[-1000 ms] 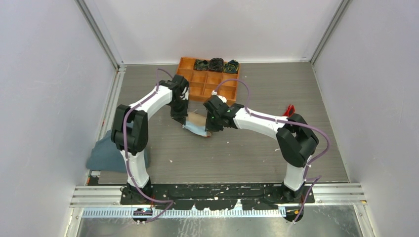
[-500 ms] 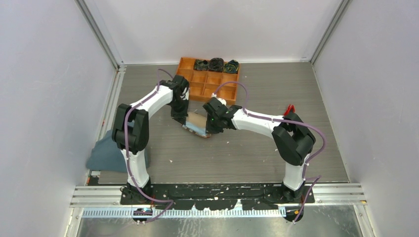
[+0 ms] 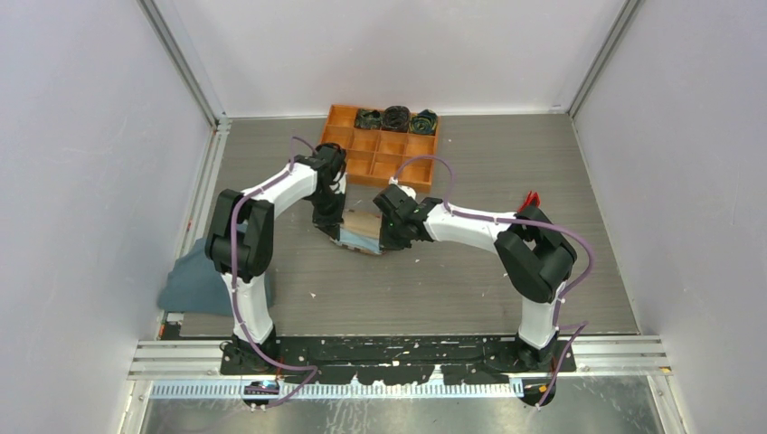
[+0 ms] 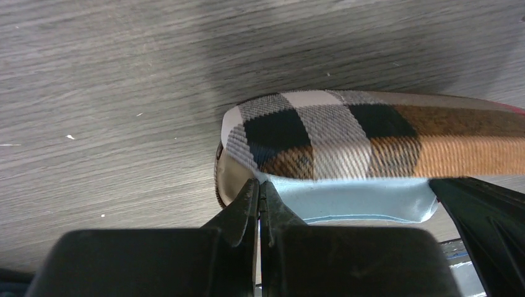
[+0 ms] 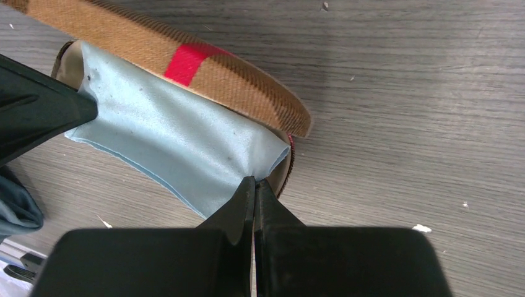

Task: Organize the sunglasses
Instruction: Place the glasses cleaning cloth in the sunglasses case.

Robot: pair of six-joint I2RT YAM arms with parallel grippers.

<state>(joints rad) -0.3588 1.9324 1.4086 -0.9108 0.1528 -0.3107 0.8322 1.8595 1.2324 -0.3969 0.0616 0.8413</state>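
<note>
Left jaws and right jaws each pinched shut on a corner of the blue cloth [image 5: 179, 142], stretched at the open plaid case [image 4: 371, 133]. Both arms had edged it down. The sunglasses [image 3: 530, 199] lay well apart on the bench [image 3: 452, 289], probably next.

**Even light above, shadow up close**

The overhead view is bright and even, with faint shadows under the arms on the grey worktop [image 3: 470, 280]. In the left wrist view a broad shadow darkens the worktop beyond the plaid case [image 4: 371, 133]. The light blue cloth [image 5: 179, 145] shows a mild sheen. The left claw [image 4: 259, 184] and right claw [image 5: 254, 180] read near-black and soft.
</note>
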